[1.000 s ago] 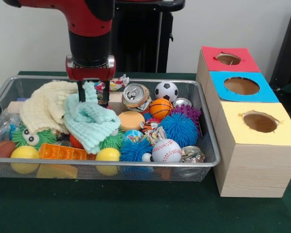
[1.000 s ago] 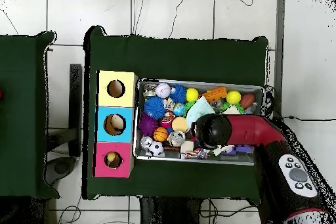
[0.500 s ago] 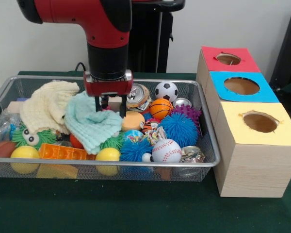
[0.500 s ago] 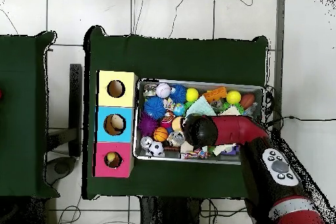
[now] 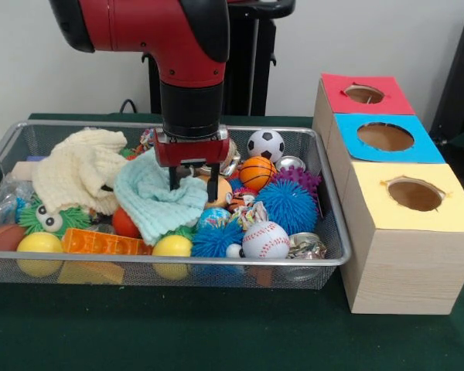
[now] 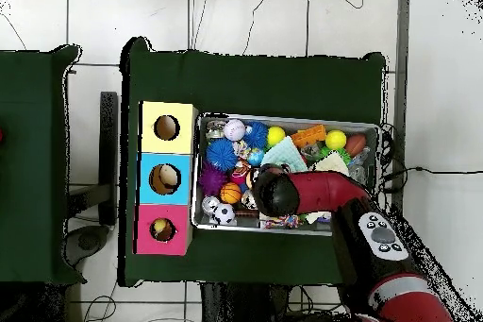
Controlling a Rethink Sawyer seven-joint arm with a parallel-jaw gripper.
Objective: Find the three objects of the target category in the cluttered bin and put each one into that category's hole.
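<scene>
My gripper (image 5: 193, 182) hangs open in the middle of the wire bin (image 5: 325, 259). Its fingertips (image 5: 173, 180) sit just above a mint green cloth (image 5: 158, 201) and a tan round piece (image 5: 220, 189), with nothing gripped between them. Balls lie to its left: a soccer ball (image 5: 264, 144), a basketball (image 5: 257, 173), a baseball (image 5: 265, 239) and a blue spiky ball (image 5: 288, 205). Beside the bin are three boxes with holes: red (image 5: 363, 94), blue (image 5: 385, 137) and yellow (image 5: 414, 195). From overhead the arm's head (image 6: 269, 189) hides the gripper.
A cream cloth (image 5: 77, 174) covers the bin's right part, above a green fuzzy toy with eyes (image 5: 50, 219), an orange brick (image 5: 97, 242) and two yellow balls (image 5: 39, 243). A crushed can (image 5: 305, 246) lies in the far left corner. The boxes (image 6: 165, 178) line the bin's short side.
The arm has moved across the bin toward the boxes, still open. The mint cloth has shifted the same way, and the silver can is now hidden behind the gripper.
</scene>
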